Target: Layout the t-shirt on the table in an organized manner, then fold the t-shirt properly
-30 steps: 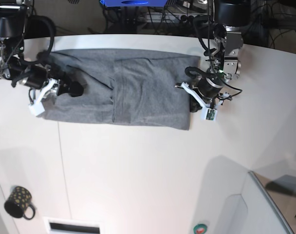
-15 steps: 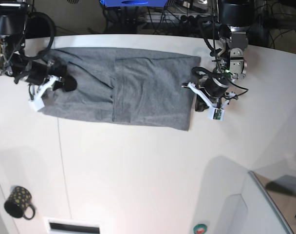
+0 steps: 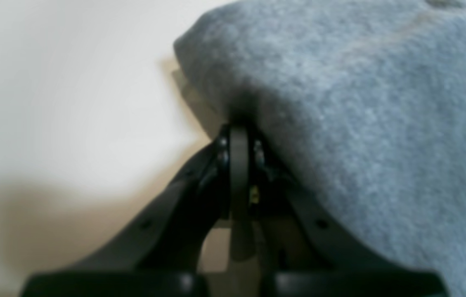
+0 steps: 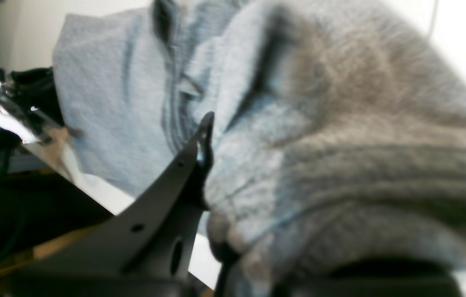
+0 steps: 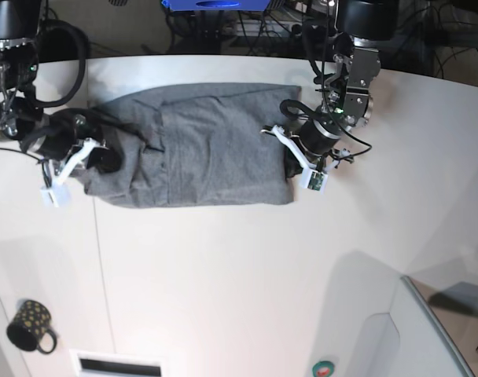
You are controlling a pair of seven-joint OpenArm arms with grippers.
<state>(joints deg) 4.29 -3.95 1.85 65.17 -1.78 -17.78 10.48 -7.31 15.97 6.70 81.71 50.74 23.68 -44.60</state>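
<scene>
Mid-fold: the grey t-shirt (image 5: 200,145) is lying as a narrow band across the table (image 5: 247,275), left gripper (image 3: 239,136) shut and pushing against one end, right gripper (image 4: 216,231) pinching the other, crosswise fold apparently pending.

Beyond the far edge, dark floor with tangled cables (image 5: 247,27) and a blue object (image 5: 215,4).
</scene>
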